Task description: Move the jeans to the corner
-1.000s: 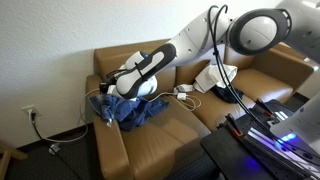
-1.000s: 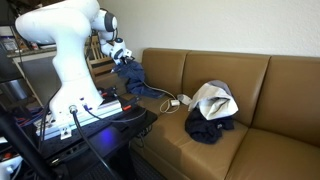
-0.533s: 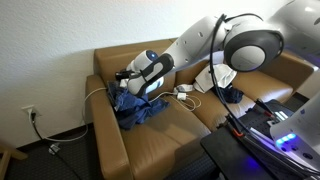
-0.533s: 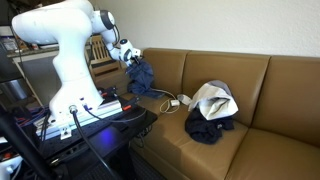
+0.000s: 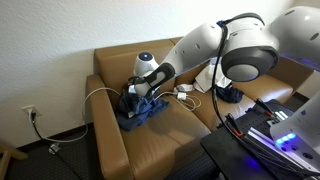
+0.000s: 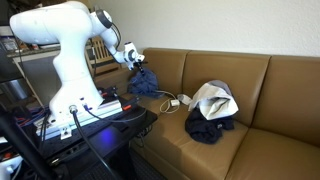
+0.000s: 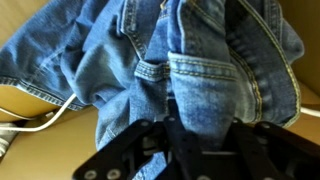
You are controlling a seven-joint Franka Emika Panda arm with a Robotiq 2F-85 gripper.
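Observation:
The blue jeans (image 5: 140, 107) lie bunched on the brown sofa seat near its armrest end, partly lifted. In an exterior view they hang as a dark blue bundle (image 6: 146, 82) by the sofa's end. My gripper (image 5: 135, 89) is opening to release a fold of the jeans just above the seat. In the wrist view the denim (image 7: 150, 50) fills the frame, and a waistband fold is between the black fingers (image 7: 200, 130).
A white cable (image 5: 100, 93) runs over the armrest, with a white charger (image 6: 172, 102) on the seat. A white and dark clothes pile (image 6: 210, 110) lies mid-sofa. A black stand with blue lights (image 5: 265, 125) is in front.
My gripper has carried the jeans along the seat toward the sofa's middle, away from the armrest. The bundle hangs more compactly and lower than before.

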